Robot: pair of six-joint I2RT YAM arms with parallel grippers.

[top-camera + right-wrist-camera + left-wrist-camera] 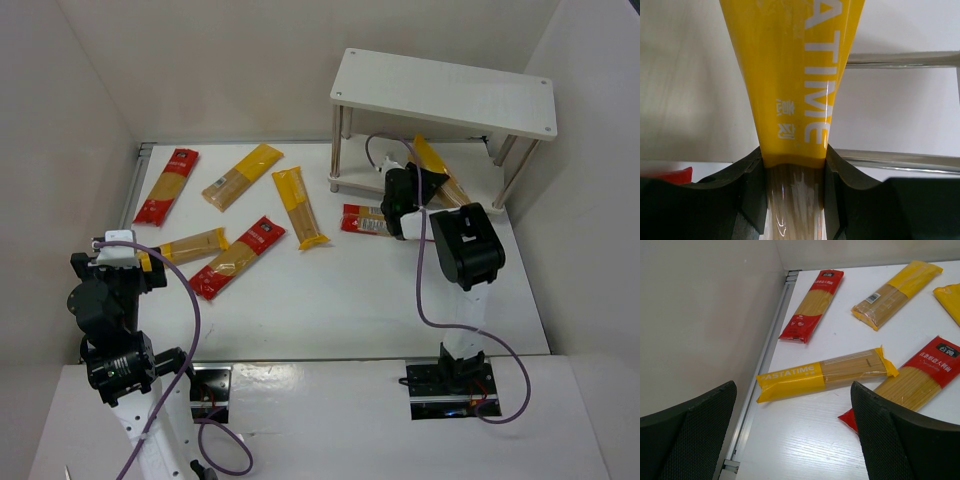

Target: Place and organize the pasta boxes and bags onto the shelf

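Clamping a yellow pack at the shelf on the right; left arm hanging over the loose packs.

Right gripper (795,167): jaws pressed on both sides of the held yellow pack (440,170), just where its clear window meets the yellow end. The pack slants away to the far left, under the top board of the white shelf (445,92) and between its silver legs; whether it touches the lower board I cannot tell. The red pack by the shelf (365,219) lies on the table (350,300) just left of that gripper. Left gripper (792,390): fingers wide apart, nothing between them, over the PASTATIME pack (825,372) near the left wall. Loose on the left half: far-left red pack (167,186), far yellow pack (242,176), middle yellow pack (300,207), near red pack (238,257).
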